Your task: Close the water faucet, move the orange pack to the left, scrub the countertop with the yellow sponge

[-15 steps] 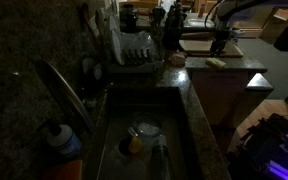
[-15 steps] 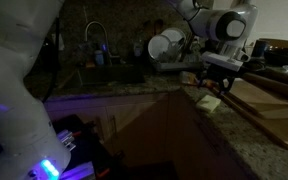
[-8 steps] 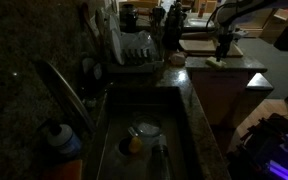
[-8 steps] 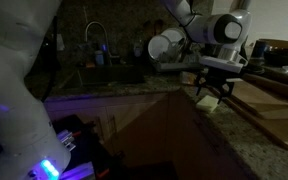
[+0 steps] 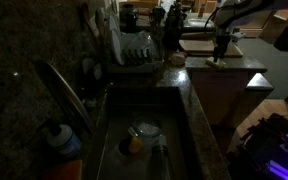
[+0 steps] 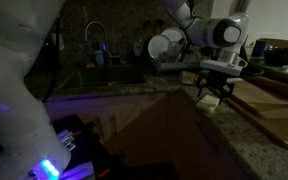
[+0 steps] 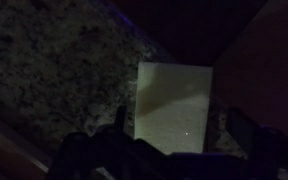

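Wrist view: the pale yellow rectangular sponge (image 7: 172,105) lies flat on the dark speckled granite countertop (image 7: 54,70), close to its squared edge. The Robotiq gripper (image 7: 172,160) hangs right over the sponge, jaws spread wide, one dark finger (image 7: 82,155) to each side and nothing grasped. In both exterior views the gripper (image 5: 220,50) (image 6: 212,90) points straight down at the sponge (image 5: 216,62) (image 6: 208,104). The long shiny metal faucet spout (image 5: 64,92) slants over the sink, well apart from the gripper.
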You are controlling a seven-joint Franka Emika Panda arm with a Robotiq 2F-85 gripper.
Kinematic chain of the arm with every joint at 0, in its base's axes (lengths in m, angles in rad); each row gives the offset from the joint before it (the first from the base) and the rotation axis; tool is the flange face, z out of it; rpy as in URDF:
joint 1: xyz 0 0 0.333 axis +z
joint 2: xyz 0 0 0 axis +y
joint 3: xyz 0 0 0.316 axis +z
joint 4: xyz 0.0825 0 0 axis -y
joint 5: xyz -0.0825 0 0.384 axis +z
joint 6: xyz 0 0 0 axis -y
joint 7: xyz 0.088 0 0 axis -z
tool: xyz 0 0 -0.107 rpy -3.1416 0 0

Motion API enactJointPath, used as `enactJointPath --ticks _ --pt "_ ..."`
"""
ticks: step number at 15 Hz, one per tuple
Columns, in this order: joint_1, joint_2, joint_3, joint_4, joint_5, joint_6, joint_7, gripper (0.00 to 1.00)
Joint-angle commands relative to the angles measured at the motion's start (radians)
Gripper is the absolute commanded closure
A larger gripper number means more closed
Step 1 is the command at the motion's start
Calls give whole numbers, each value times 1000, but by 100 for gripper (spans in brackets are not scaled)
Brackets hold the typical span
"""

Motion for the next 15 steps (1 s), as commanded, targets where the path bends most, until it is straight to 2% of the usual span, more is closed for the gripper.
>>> enactJointPath --ticks 1,2,3,6,7,8,11,15 --pt "4 87 2 58 -4 62 0 0" --pt "4 104 5 67 -3 78 2 0" --pt "2 65 3 31 -3 51 0 0" --pt "6 76 4 49 -7 53 9 0" --pt "6 76 4 49 -7 53 9 18" --pt "7 76 0 52 -11 48 11 26" --pt "5 79 -6 64 -14 54 18 47" --pt "1 80 -11 72 -15 59 24 69"
